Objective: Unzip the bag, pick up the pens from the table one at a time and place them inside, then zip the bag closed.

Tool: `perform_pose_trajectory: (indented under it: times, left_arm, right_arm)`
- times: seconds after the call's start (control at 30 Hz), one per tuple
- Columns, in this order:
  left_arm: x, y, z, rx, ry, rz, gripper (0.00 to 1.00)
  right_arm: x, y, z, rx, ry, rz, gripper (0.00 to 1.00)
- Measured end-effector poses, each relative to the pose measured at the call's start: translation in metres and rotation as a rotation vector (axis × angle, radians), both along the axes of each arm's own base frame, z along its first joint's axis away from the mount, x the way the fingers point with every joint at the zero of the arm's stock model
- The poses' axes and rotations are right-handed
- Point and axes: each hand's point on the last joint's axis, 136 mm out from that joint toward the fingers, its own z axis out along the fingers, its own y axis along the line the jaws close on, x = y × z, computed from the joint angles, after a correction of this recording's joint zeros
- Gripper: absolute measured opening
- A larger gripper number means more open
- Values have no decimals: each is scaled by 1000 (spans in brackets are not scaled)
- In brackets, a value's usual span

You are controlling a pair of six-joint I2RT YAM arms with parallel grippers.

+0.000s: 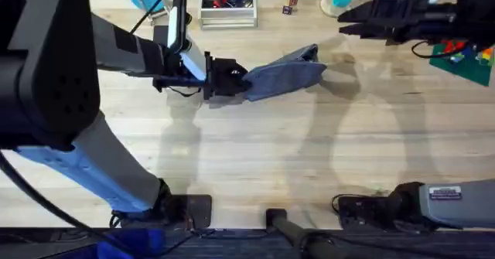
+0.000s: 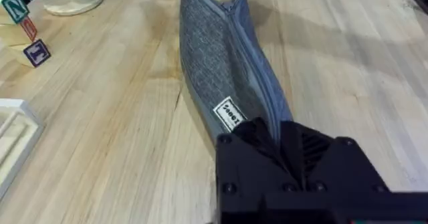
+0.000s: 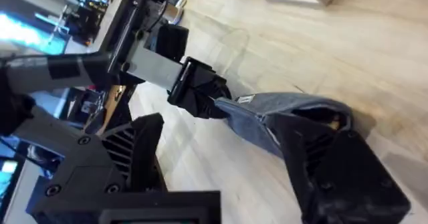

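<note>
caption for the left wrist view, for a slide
Left end effector clamped on the near end of the blue-grey bag, which stretches away across the wooden table.

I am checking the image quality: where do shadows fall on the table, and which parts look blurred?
Overhead: soft arm shadows lie on the table below the bag; the near left arm is large and blurred. Left wrist: the bag's label is sharp, and the left gripper is clamped on that end. Right wrist: its own fingers are blurred.
</note>
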Motion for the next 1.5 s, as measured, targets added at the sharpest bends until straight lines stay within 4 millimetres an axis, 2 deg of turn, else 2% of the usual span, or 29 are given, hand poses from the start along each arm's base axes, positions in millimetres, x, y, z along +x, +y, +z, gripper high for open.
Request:
perform_pose_trajectory:
  times: [0.17, 0.53, 0.77, 1.0, 1.3, 1.5]
  left_arm:
    - [0, 0, 0, 0, 0, 0, 41]
    - [0, 0, 0, 0, 0, 0, 41]
    - [0, 0, 0, 0, 0, 0, 41]
    - [0, 0, 0, 0, 0, 0, 41]
    - [0, 0, 0, 0, 0, 0, 41]
    - [0, 0, 0, 0, 0, 0, 41]
  right_arm:
    - [1, 10, -14, -72, 50, -6, 996]
    - [-5, 46, -36, -234, 17, 78, 997]
    - [-1, 43, -53, -279, 43, 70, 997]
    - [0, 42, -57, -288, 54, 67, 997]
    - [2, 43, -85, -286, 126, 83, 997]
    - [3, 48, -87, -300, 96, 106, 997]
